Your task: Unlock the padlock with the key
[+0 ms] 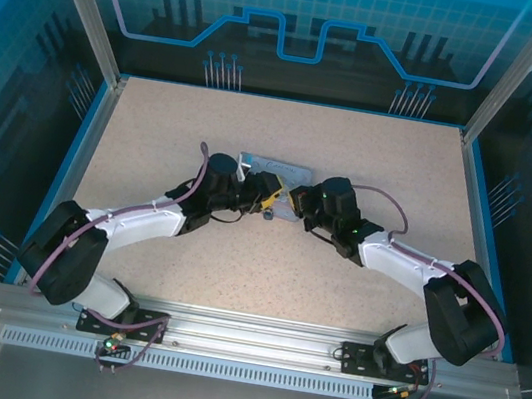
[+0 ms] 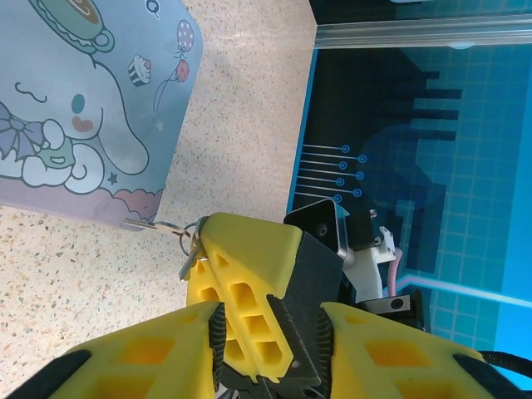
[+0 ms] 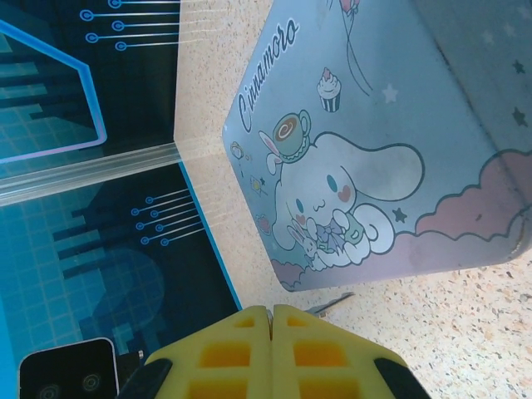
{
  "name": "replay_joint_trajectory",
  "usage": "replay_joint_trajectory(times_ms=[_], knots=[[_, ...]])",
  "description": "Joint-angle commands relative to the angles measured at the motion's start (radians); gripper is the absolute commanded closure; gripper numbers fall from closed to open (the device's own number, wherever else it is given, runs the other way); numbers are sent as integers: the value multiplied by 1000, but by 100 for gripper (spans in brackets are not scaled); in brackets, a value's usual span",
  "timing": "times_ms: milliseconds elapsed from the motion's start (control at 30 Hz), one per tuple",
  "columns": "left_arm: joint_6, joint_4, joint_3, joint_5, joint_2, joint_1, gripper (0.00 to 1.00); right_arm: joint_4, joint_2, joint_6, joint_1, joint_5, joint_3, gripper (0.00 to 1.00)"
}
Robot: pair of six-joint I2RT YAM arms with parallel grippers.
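Two grippers meet beside a pale blue-grey cartoon-printed tin box [image 2: 83,100]. The left gripper [image 2: 266,332] has its jaws apart, facing the right gripper [image 3: 270,314], whose jaws are pressed together. A key on a ring [image 2: 190,252] sits just beyond the pressed-together tips.

Smooth, perhaps metal tin [image 3: 374,125]; matt speckled tabletop [image 1: 154,141]

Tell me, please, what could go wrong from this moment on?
1. The left gripper has its fingers facing the shut right gripper. If it moves in and closes, it may clamp that gripper instead of a task piece.
2. A small ringed key sits at the right gripper's tips. A nudge could knock it away.
3. Its thin end reaches the edge of the Cinnamoroll tin and might snag there.
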Motion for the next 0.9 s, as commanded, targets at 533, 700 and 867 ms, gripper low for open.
replay_joint_trajectory(times_ms=[533, 700, 867], knots=[[2, 40, 26, -32, 78, -20, 65, 32, 20, 20, 16, 15, 15, 100], [4, 51, 34, -36, 90, -24, 75, 43, 27, 28, 17, 8, 10, 100], [3, 59, 36, -43, 96, -26, 81, 47, 26, 29, 18, 1, 7, 100]])
